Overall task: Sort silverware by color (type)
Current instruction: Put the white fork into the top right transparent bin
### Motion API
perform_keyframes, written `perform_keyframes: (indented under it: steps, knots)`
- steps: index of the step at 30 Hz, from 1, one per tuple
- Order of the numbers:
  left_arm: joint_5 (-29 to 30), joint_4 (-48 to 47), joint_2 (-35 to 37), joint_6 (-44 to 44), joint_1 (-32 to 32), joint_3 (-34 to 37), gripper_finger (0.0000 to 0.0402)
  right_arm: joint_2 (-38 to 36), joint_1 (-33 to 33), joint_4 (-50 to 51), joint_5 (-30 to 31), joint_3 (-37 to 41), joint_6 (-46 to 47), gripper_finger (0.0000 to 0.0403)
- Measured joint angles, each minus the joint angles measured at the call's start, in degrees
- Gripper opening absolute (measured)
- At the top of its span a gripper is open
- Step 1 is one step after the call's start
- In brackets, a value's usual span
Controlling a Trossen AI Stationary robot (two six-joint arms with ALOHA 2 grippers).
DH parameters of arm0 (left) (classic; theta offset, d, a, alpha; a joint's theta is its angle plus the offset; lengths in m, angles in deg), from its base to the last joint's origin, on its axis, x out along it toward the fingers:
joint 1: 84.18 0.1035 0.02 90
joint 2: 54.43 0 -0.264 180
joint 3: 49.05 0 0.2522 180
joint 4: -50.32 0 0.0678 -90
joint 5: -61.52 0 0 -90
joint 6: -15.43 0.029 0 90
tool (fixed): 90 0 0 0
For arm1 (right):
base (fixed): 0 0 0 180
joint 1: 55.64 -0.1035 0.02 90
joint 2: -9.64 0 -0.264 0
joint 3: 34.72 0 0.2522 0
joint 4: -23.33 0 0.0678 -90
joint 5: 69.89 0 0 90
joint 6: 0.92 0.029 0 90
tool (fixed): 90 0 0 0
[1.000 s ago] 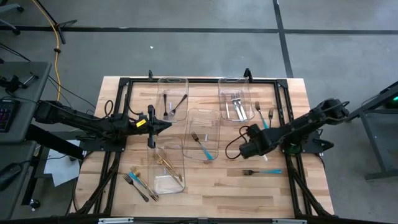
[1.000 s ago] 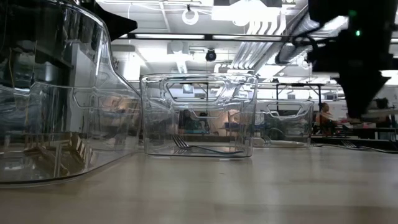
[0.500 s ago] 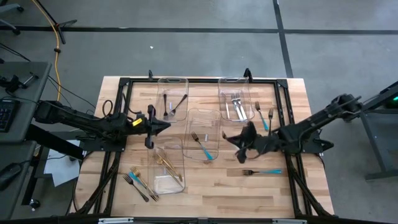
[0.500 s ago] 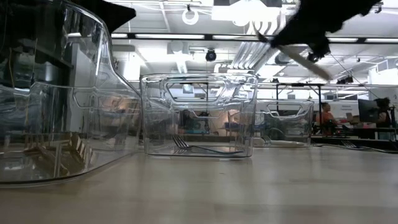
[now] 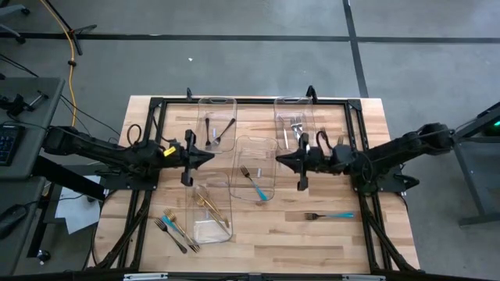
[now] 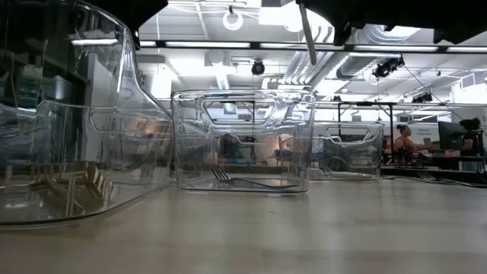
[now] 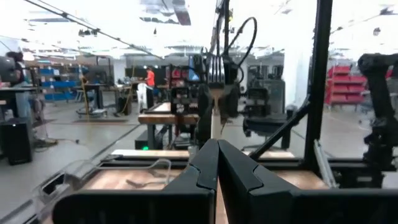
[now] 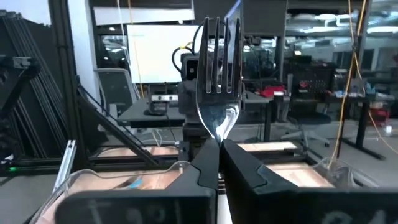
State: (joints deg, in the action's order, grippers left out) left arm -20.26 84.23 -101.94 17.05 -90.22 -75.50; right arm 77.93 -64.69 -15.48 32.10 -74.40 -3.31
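Observation:
My right gripper hangs level over the gap between the middle bin and the far-right bin, pointing toward the table's left, shut on a shiny silver fork. My left gripper is shut with nothing in it. It hangs level beside the middle bin's left side and faces the right gripper. More silverware lies about. Black pieces are in the far-left bin, silver forks in the far-right bin, a teal-handled fork in the middle bin and gold pieces in the near-left bin. My right gripper pinches the silver fork's neck, just under the tines, between its two fingers. The fingers come level from the table's right and lie across the fork. The fork stands upright, tines up, its handle hanging below the fingers, clear of the table.
A teal-handled fork lies on the bare wood near the right. Several pieces lie at the near left, and two forks lie right of the far-right bin. A black frame runs round the table. People show in the room behind.
My right gripper has risen and gone toward the table's left. It has swung from pointing down to level, facing the table's left, and has rolled. The silver fork has come up with it and now stands upright, tines up.

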Motion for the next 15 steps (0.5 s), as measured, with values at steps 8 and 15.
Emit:
perform_keyframes:
  steps: [8,15]
  knots:
    - [1.93,-0.11,-0.56,1.2,0.02,-0.11,0.0001,0.02,0.12,0.69,-0.14,-0.04,0.29,0.0001]
    - [1.98,-0.16,-1.43,1.02,0.02,-0.11,0.0001,0.02,0.12,0.8,-0.14,-0.06,0.45,0.0001]
